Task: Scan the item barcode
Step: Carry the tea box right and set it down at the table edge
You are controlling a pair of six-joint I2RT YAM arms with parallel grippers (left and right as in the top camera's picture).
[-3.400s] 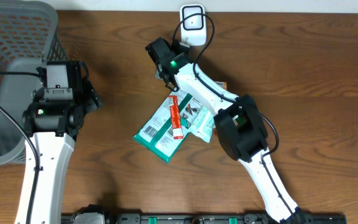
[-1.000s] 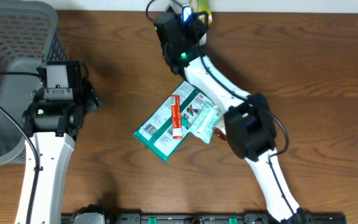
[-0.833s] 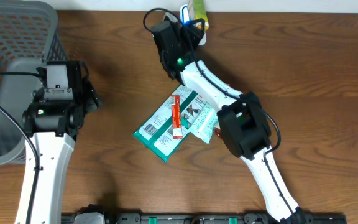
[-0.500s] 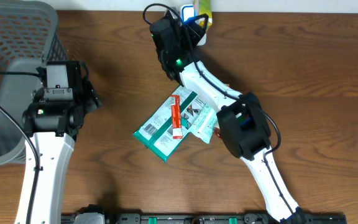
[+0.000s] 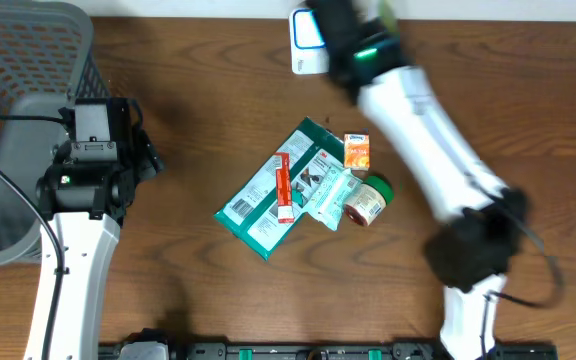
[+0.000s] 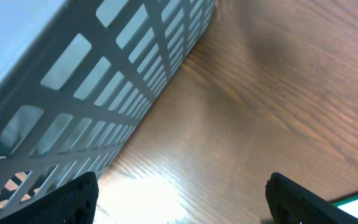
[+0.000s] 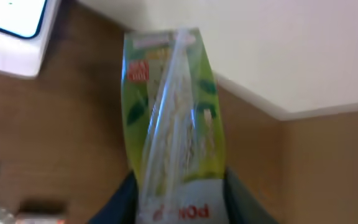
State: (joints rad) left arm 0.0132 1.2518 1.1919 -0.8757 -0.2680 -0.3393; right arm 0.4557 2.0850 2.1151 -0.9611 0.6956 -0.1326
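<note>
Green-and-yellow packet (image 7: 173, 118) sits clamped between the 2 fingers of the right end effector (image 7: 176, 196), held at the far edge of the worktop (image 7: 55, 143) near the white scanner (image 7: 8, 28), while the left end effector (image 6: 179, 199) hangs wide open beside the grey basket (image 6: 73, 93).

The worktop (image 5: 528, 110) is dark brown wood with a streaky grain running along its length. Past its far edge stands a plain cream wall (image 7: 278, 50), seen from overhead as a thin pale strip (image 5: 168, 8). A black rail (image 5: 268, 350) runs along the near edge. Soft light from above leaves a pale glare (image 6: 148, 190) on the wood near the left edge.
</note>
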